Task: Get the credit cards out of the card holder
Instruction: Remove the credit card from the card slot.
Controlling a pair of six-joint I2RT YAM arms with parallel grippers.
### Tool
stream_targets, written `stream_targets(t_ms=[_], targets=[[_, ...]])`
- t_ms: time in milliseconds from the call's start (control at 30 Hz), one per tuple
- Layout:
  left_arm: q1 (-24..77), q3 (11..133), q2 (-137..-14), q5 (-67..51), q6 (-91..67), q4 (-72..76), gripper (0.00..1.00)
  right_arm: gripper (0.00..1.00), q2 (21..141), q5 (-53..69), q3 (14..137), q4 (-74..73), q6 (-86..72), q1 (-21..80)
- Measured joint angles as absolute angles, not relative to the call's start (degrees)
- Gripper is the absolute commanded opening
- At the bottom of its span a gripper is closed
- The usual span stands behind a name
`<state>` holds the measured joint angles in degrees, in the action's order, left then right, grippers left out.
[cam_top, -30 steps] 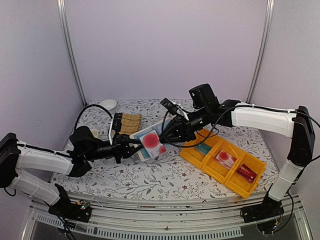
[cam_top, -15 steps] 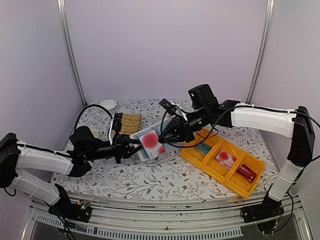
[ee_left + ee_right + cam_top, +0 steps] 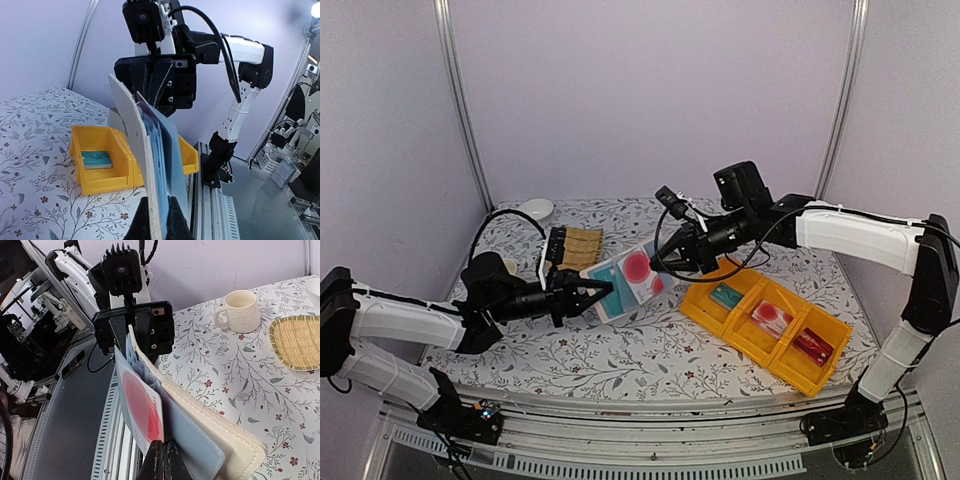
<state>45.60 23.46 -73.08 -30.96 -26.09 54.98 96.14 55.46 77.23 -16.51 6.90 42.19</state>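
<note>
Now, on the left, the left gripper [image 3: 588, 292] is pinching the left edge of the small beige leather-like bifold card holder [image 3: 608, 290]. Its black fingers [image 3: 150, 222] are pressing together on the beige cover and holding the holder opened and up off the flower-printed table [image 3: 620, 350], with the grey-blue pocketed lining facing the overhead camera. Behind it, a woven bamboo mat [image 3: 582, 245] is lying flat on the table. A whitish-pink card with a big red circle [image 3: 640, 272] is sticking partway out of the lining on the holder's right side. The right gripper [image 3: 667, 262] is reaching in from the right, its fingers [image 3: 157, 460] clamping tight on that card's edge. Further right, a row of yellow plastic trays [image 3: 800, 375] is sitting on the table, apart from the holder. A teal card [image 3: 725, 296] is lying flat in the compartment nearest the holder, while the other compartments are holding red-and-white items too small to make out.
</note>
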Motion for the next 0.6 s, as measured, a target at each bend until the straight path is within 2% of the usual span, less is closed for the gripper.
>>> stream_targets(t_ms=[367,600], targets=[[45.60,23.46,-73.08,-31.05,-26.11,54.96,0.00,0.03,95.20,53.41,77.23,-18.31,8.64,41.80],[45.60,23.46,-73.10,-30.81,-26.17,55.61,0.00,0.18,95.39,57.52,77.12,-17.43,8.54,42.92]])
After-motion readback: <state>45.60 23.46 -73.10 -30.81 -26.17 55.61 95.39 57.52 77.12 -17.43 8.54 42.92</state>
